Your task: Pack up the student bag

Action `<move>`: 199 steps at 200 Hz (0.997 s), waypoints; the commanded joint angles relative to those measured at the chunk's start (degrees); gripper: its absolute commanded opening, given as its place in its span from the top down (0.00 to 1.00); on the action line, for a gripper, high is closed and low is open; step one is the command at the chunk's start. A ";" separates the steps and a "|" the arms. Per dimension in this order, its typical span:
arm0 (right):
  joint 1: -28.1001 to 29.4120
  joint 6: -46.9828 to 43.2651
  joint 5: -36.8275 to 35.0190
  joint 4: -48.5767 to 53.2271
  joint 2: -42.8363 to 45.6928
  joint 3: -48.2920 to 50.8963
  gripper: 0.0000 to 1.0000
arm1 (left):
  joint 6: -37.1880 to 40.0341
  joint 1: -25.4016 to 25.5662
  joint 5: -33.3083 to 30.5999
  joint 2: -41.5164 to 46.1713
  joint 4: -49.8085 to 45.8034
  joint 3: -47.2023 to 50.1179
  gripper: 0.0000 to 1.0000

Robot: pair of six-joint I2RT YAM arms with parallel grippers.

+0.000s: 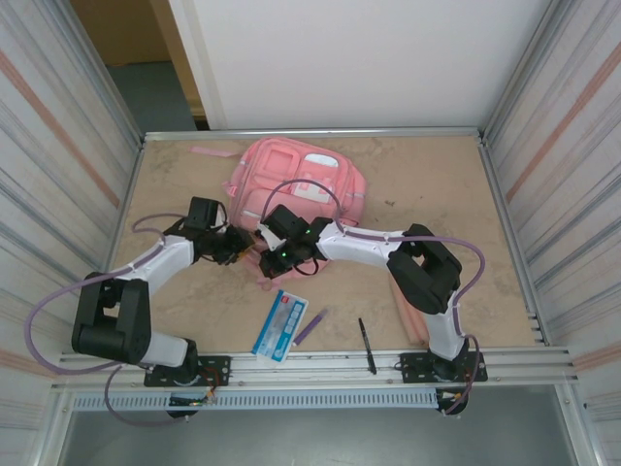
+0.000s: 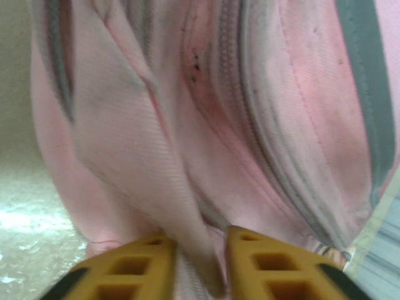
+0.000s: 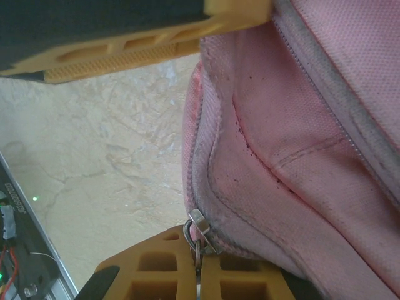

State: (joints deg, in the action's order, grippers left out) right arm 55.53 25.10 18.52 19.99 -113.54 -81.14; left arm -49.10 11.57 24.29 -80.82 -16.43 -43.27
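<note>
The left fingers [image 2: 134, 262] pinch a fold of the student bag [image 1: 296, 184] at its near edge. The right fingers [image 3: 125, 59] stand spread around the bag's corner, with a zip pull [image 3: 199, 225] by the lower one. The bag lies on the far middle of the surface [image 1: 437, 194]. A blue-white packet [image 1: 280, 325] and two pens lie near.

A flat blue-and-white packet [image 1: 280, 325] lies on the near part of the beige, marbled worktop [image 1: 505, 243], with a purple pen [image 1: 309, 328] just beside its right edge and a black pen [image 1: 366, 345] farther right, apart from both. A slim pale pink case [image 1: 406, 325], partly hidden, lies near the black pen. Ribbed metal walls [image 1: 58, 146] flank the worktop, and a white panel [image 1: 369, 58] stands behind it.
</note>
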 commanded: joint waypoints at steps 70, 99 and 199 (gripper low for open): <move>-5.51 -2.42 -3.37 13.08 8.46 8.81 1.00 | 11.14 -3.43 2.10 -2.44 -5.55 -6.78 1.00; -8.14 -2.99 -2.26 14.35 12.39 13.05 1.00 | 16.53 -3.66 1.50 -4.91 -7.45 -10.42 1.00; -13.83 -7.14 2.82 11.88 15.02 14.55 1.00 | 21.89 -11.28 2.93 -16.10 -13.21 -26.75 1.00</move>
State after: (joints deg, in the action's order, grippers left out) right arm 40.58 19.81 18.15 26.96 -99.31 -65.04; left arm -29.87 2.81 30.87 -94.89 -31.24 -63.72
